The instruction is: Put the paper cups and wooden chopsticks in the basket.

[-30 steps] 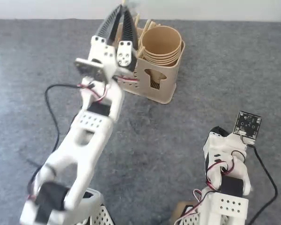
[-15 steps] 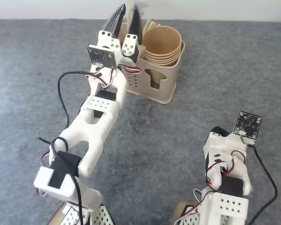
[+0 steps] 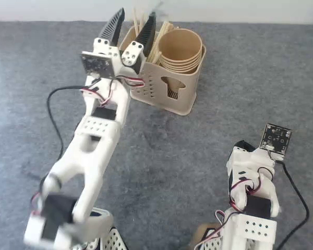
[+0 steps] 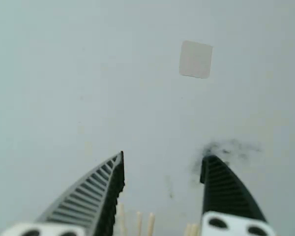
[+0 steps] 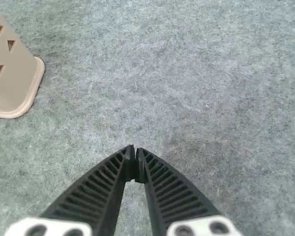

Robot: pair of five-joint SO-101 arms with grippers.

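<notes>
You've got the basket (image 3: 183, 94) at the far side of the table (image 3: 250, 78), left of centre, just before the wall (image 3: 224, 10). Cups (image 3: 180, 48) sit nested in its right compartment. Chopsticks (image 3: 157, 41) stand in the left compartment, just beside the cups. The left arm (image 3: 96, 140) runs from the near-left corner up to the basket. The left gripper (image 3: 136, 14) is over the basket's left end: one finger is outside its left wall, the other over the chopsticks, with chopstick tips between them. The right arm (image 3: 250, 179) is at your near right, well apart from the basket. The right gripper (image 5: 134, 156) is over bare table, with a basket corner ahead of it and apart.
</notes>
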